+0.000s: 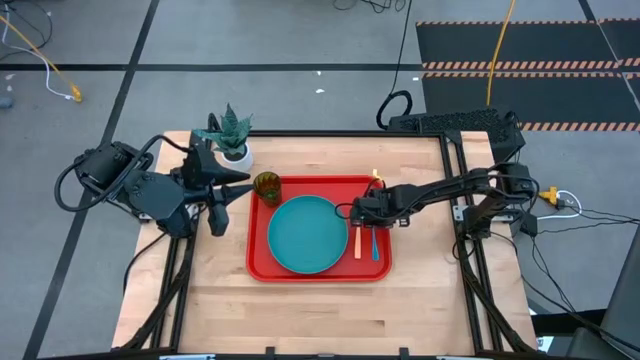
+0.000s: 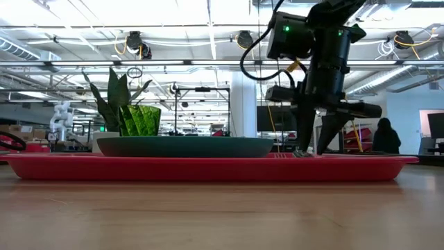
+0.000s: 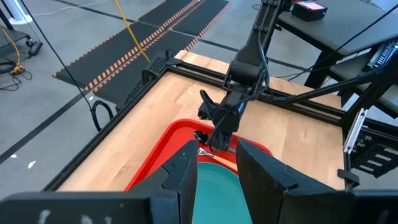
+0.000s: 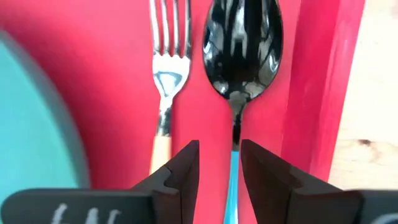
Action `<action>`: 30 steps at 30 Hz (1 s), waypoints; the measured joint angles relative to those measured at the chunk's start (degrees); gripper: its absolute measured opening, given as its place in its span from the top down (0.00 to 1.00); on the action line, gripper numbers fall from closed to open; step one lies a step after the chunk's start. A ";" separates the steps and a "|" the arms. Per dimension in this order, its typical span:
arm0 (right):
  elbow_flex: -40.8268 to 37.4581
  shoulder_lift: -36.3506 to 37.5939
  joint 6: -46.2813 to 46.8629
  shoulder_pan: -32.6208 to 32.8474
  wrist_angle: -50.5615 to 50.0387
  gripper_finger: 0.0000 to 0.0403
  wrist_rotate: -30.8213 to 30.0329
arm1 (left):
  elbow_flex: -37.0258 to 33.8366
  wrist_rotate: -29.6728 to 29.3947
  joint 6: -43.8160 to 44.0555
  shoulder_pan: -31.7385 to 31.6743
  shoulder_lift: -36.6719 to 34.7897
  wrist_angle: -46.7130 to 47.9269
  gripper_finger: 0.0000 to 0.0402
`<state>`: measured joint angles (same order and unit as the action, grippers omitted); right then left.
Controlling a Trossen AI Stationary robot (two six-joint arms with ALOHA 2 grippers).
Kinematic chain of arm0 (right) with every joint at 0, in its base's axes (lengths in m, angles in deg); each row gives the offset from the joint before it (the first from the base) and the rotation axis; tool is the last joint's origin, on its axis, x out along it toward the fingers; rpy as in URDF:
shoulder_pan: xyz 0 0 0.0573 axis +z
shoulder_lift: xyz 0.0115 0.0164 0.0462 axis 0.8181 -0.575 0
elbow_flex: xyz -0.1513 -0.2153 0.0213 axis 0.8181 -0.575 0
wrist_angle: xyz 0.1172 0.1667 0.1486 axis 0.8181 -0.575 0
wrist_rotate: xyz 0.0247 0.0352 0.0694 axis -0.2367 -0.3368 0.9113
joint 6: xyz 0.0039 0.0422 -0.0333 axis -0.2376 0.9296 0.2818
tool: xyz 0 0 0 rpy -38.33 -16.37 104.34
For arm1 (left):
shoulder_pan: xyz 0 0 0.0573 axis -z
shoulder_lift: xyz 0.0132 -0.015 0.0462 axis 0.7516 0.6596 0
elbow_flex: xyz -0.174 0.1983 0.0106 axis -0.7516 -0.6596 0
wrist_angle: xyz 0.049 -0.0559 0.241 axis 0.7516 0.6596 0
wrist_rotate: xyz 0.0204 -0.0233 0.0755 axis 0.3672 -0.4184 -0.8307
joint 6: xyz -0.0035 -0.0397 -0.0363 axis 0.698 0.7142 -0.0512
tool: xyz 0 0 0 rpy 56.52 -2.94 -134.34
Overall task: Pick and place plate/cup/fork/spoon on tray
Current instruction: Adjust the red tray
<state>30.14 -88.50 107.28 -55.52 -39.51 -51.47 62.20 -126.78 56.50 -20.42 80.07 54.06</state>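
Two dark jointed arms w/ black looped cables, green LEDs on one arm, matte black wedge-shaped fingers (image 4: 186,171).

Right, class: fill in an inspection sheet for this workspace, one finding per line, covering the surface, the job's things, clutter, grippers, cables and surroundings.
Surface: wooden table, black-framed.
Job's things: red tray holds the teal plate, green cup at its far left corner, fork and spoon side by side between plate and right rim.
Clutter: potted plant beside the tray.
Grippers: right gripper low over the spoon's blue handle, fingers apart; left gripper waits off the tray's left edge, fingers apart, empty.
Cables: yellow cable across the floor.
Surroundings: person in the room behind.
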 joint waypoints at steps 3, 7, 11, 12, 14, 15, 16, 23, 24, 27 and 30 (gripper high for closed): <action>0.00 2.37 -0.66 0.19 0.18 0.72 -0.03 | 0.00 0.04 -1.35 0.00 0.00 0.19 0.72; 0.00 6.40 -2.70 0.85 -0.18 0.72 -0.08 | 0.00 0.86 -1.43 -0.20 0.08 4.03 0.72; 0.00 10.56 -3.12 1.72 -0.45 0.72 -2.49 | -0.04 2.38 1.87 -1.48 1.00 10.04 0.72; 0.00 11.36 -3.42 1.92 0.18 0.72 -3.14 | -0.09 2.66 2.46 -1.66 1.07 10.77 0.72; 0.03 12.21 -4.46 2.17 2.63 0.72 -3.98 | -0.52 3.07 2.49 -2.12 0.93 10.46 0.72; 0.07 12.26 -4.89 2.21 3.79 0.72 -4.24 | -0.74 3.14 2.49 -2.46 0.86 10.51 0.72; 0.07 12.16 -5.37 2.27 4.52 0.72 -4.16 | -1.01 3.16 2.62 -2.72 0.85 10.61 0.72; 1.91 9.08 -5.84 3.15 1.08 0.72 -4.30 | -9.95 9.92 2.63 -5.28 0.27 10.62 0.72; 2.19 8.87 -5.84 3.26 -0.39 0.72 -4.28 | -12.31 11.93 2.91 -5.66 -0.05 10.64 0.72; 2.40 9.10 -5.16 3.39 -7.05 0.72 -4.73 | -19.29 15.78 6.08 -6.20 -1.43 10.75 0.72; 2.40 10.33 -4.16 3.39 -14.61 0.72 -5.64 | -24.35 18.29 10.87 -5.20 -3.74 10.70 0.72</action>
<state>32.55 -78.17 103.11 -52.13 -54.12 -57.11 37.85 -108.48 67.37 -25.62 76.34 64.76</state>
